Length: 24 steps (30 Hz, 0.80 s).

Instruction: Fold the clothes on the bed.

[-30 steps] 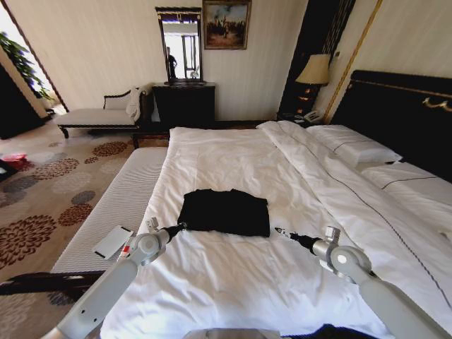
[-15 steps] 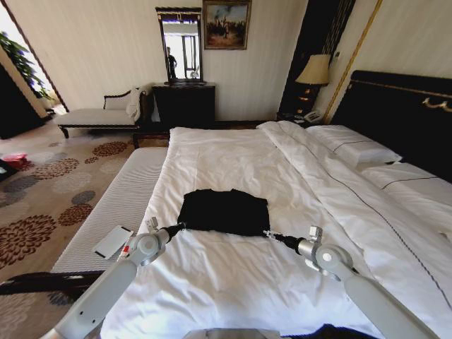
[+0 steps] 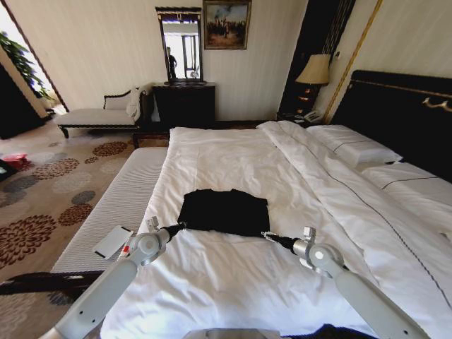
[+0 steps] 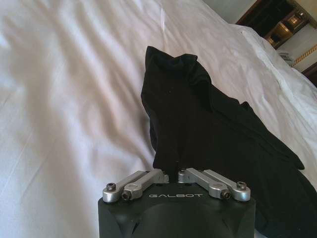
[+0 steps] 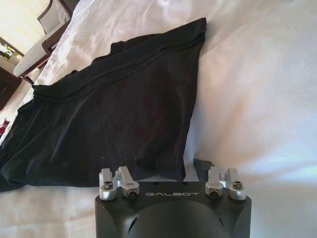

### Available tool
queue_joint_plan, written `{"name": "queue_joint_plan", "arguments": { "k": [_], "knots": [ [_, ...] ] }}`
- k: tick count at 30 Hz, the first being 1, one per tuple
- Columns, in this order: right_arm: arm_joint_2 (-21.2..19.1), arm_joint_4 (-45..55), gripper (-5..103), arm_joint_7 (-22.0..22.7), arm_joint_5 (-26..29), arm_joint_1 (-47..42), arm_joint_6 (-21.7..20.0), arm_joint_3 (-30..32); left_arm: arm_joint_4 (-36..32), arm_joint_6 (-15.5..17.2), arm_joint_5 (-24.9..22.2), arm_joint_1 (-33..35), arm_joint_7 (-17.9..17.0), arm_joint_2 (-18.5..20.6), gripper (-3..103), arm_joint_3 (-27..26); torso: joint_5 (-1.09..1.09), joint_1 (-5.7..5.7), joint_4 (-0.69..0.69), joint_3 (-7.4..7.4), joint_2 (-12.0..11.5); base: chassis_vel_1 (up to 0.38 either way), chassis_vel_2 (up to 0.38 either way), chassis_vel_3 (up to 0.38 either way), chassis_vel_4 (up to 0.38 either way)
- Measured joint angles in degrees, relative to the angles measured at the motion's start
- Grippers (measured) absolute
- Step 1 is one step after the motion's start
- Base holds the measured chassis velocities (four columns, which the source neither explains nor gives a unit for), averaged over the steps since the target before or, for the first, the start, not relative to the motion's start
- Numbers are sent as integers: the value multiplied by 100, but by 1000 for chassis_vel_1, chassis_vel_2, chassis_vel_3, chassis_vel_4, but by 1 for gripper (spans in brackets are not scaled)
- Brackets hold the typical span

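The black T-shirt (image 3: 224,211) lies partly folded into a rough rectangle just below the middle of the head view, on the white duvet of the bed (image 3: 233,155), nearer the foot than the pillows (image 3: 353,147). No lettering shows; the visible face is plain black.

Left gripper (image 3: 180,227): at the shirt's lower-left corner in the head view. In its wrist view the linkage is drawn together with dark fabric rising from between the tips (image 4: 173,171). Judged clamped on that corner of the cloth.

Right gripper (image 3: 265,235): at the shirt's lower-right corner. In its wrist view the jaws stand spread (image 5: 171,173), the hem edge lying between them, one dark fingertip (image 5: 200,164) resting on bare sheet just beside the fabric. Nothing pinched on this side yet.

Judgement: the step in hand is getting a matching grip on the near-right corner so both near corners can be carried over together.

Notes for doing it well:
- Bring the open fingers further onto the hem so both layers of the fold sit between them, not only the top one.
- Keep low enough to catch the shirt but not the duvet beneath.
- Match the left side's height and reach, or the fold will skew.

A flat white object (image 3: 113,241) lies on the bench at lower left, well apart.
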Motion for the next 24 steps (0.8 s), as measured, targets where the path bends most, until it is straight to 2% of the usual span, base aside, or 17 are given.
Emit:
{"name": "queue_joint_plan", "arguments": {
  "k": [2, 4, 5, 6, 8, 10, 11, 12, 16, 24],
  "knots": [
    [8, -9, 57, -6, -8, 15, 9, -12, 5, -2, 10, 0, 1, -3, 2, 4, 0, 0, 0, 0, 0, 0, 0, 0, 0],
    [10, -10, 57, -7, -9, 18, 11, -14, 7, -2, 13, 0, 4, -3, 2, 4, 0, 0, 0, 0, 0, 0, 0, 0, 0],
    [14, -9, 46, -7, -12, 19, 15, -15, 11, -4, 21, 1, 9, -1, 2, 5, 0, 0, 0, 0, 0, 0, 0, 0, 0],
    [17, -2, 46, -7, -13, 17, 17, -15, 15, -5, 23, 1, 16, 3, 2, 4, 0, 0, 0, 0, 0, 0, 0, 0, 0],
    [18, 21, 36, -5, -14, 5, 21, -11, 24, -10, 27, 3, 27, 9, 2, -8, 0, 0, 0, 0, 0, 0, 0, 0, 0],
    [18, 26, 36, -5, -14, 2, 22, -8, 27, -13, 28, 3, 29, 10, 2, -13, 0, 0, 0, 0, 0, 0, 0, 0, 0],
    [7, 40, 25, -5, -14, -9, 26, 6, 28, -22, 37, 5, 32, 6, 2, -22, 0, 0, 0, 0, 0, 0, 0, 0, 0],
    [-2, 46, 25, -7, -13, -13, 27, 16, 28, -23, 46, 7, 33, 4, 2, -22, 0, 0, 0, 0, 0, 0, 0, 0, 0],
    [-34, 84, 3, -29, -2, -38, 29, 76, 1, -40, 89, 20, 33, -4, 2, -12, 0, 0, 0, 0, 0, 0, 0, 0, 0],
    [-47, 192, 0, -49, -6, -162, 32, 176, -78, -55, 129, 60, 33, 18, 2, -6, 0, 0, 0, 0, 0, 0, 0, 0, 0]
  ]
}}
